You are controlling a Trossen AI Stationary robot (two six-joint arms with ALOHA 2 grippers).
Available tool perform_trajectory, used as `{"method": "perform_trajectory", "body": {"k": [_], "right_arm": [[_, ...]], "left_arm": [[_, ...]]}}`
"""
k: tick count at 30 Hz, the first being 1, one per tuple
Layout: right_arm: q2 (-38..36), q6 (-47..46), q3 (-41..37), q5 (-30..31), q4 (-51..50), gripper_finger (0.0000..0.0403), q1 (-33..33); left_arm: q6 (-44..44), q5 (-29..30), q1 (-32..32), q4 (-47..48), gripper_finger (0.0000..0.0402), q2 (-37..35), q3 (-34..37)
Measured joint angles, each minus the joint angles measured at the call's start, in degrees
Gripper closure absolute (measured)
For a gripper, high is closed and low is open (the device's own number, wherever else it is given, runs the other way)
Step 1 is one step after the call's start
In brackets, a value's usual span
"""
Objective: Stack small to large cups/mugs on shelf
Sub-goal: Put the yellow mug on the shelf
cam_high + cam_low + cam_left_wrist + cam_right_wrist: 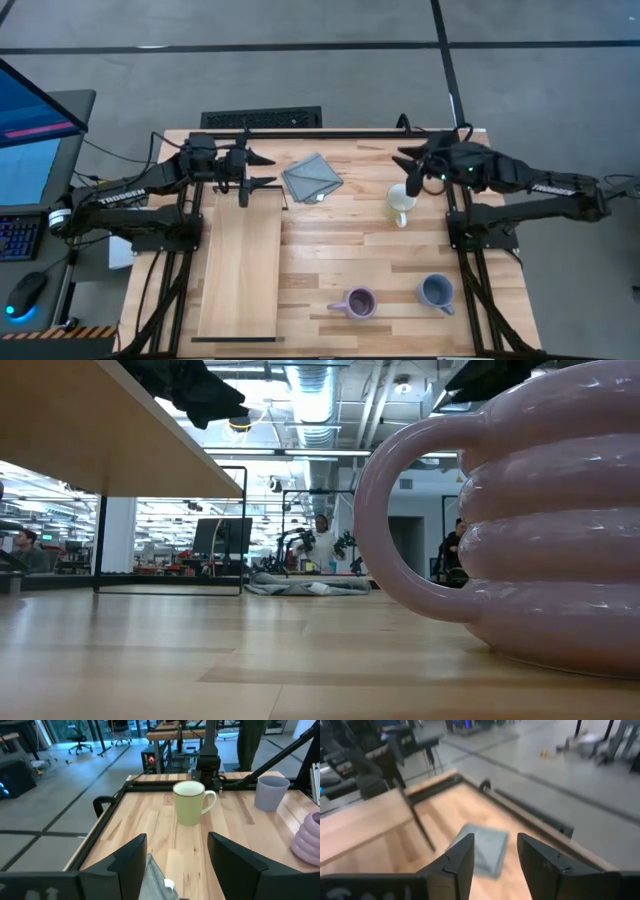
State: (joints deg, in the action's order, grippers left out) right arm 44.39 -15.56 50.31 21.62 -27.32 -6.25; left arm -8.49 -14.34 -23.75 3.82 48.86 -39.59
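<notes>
The cream-white mug (400, 203) stands upright on the tabletop right of centre and also shows in the left wrist view (190, 802). The purple ribbed mug (358, 302) and the grey-blue mug (436, 291) stand upright near the front edge. The pale-wood shelf (240, 265) runs front to back on the left, raised on thin dark legs (100, 540). My left gripper (268, 170) is open and empty above the shelf's far end. My right gripper (408, 170) is open and empty, just beyond the cream mug on its far side.
A grey folded cloth (312, 178) lies on the tabletop between the two grippers, near the far edge. A dark frame bar (330, 132) runs along the far edge. A person (452, 550) sits in the room beyond the table.
</notes>
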Motion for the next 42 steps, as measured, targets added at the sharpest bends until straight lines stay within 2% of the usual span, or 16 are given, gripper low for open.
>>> {"method": "perform_trajectory", "body": {"k": [13, 17, 22, 33, 37, 42], "right_arm": [[3.00, -30.16, 0.29, -0.13, -20.69, 0.0254, 10.78], [3.71, -36.08, 0.29, -3.81, -22.45, 0.0262, 13.67], [3.17, -37.11, 0.30, -7.73, -22.35, 0.0269, 15.85], [2.41, -35.67, 0.29, -8.53, -21.68, 0.0263, 15.91], [2.41, -34.99, 0.30, -8.51, -21.72, 0.0243, 15.88], [2.41, -34.95, 0.29, -8.50, -21.72, 0.0193, 15.88]], "left_arm": [[0.76, -0.03, 0.00, 1.52, 0.0199, 0.00, 0.02], [2.09, -0.07, 0.00, 1.57, 0.0199, 0.00, 0.02], [2.16, -0.07, 0.00, 1.56, 0.0199, 0.00, 0.02], [3.00, -0.07, -0.01, 1.54, 0.0199, 0.00, 0.02], [2.99, -0.07, -0.01, 1.54, 0.0199, 0.00, 0.02], [2.99, -0.07, 0.00, 1.54, 0.0199, 0.00, 0.02]]}}
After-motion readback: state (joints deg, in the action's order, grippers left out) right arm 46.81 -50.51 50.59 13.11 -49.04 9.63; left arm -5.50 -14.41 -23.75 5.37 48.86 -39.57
